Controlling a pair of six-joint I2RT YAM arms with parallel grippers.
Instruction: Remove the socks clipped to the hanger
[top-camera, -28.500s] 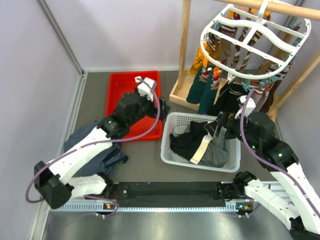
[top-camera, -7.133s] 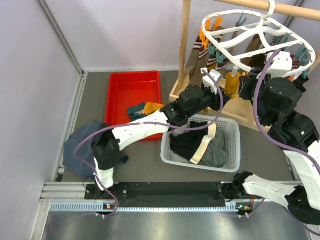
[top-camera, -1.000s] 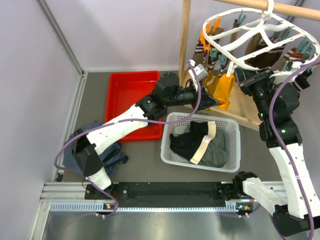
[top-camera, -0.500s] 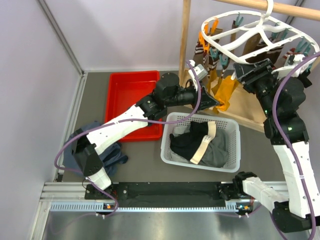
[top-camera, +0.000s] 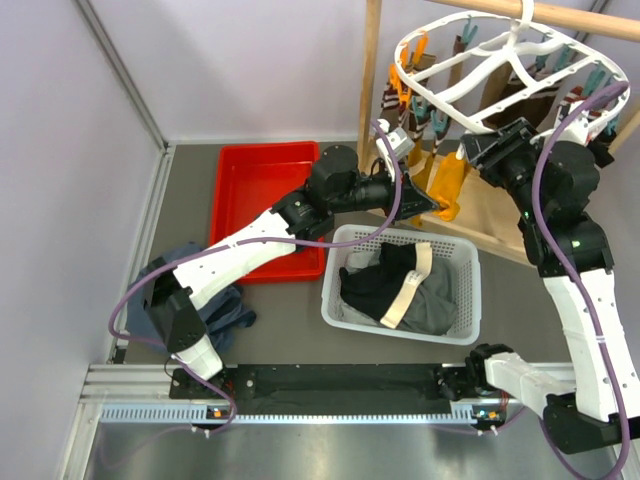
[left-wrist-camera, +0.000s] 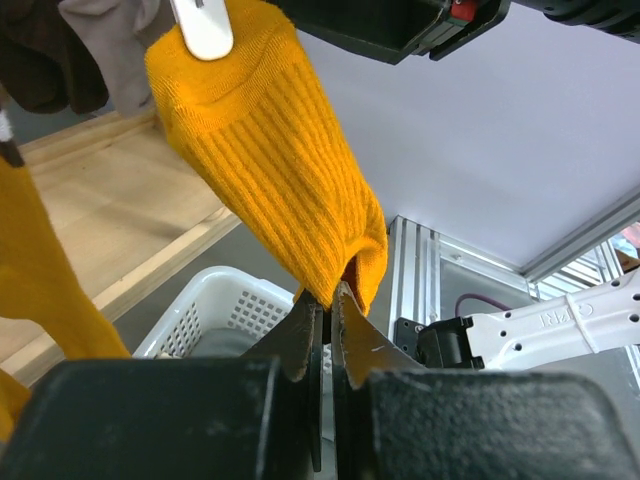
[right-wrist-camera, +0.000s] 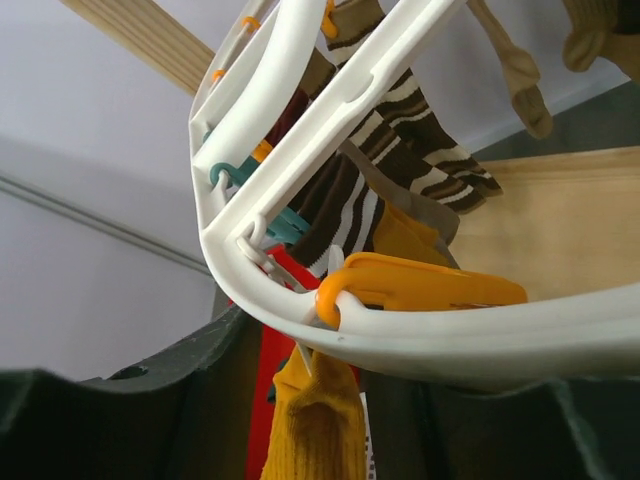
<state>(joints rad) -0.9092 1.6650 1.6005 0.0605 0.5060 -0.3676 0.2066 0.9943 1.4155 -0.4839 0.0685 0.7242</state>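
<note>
While your left claw (left-wrist-camera: 322, 300) is pinched tight on the toe end of the mustard sock (left-wrist-camera: 270, 160), that sock slants up from it to the hanger (right-wrist-camera: 420, 340). Its cuff sits just under an orange clip (right-wrist-camera: 420, 290) on the rim. You cannot tell whether the clip bites it. Your right claw (right-wrist-camera: 315, 385) stands part-open, its dark fingers either side of the cuff, with no clear hold on anything. The hanger hangs from the wooden rack (top-camera: 372, 90) at far right, beyond the white basket (top-camera: 335, 300). Striped socks (right-wrist-camera: 400, 130) hang from its other clips.
</note>
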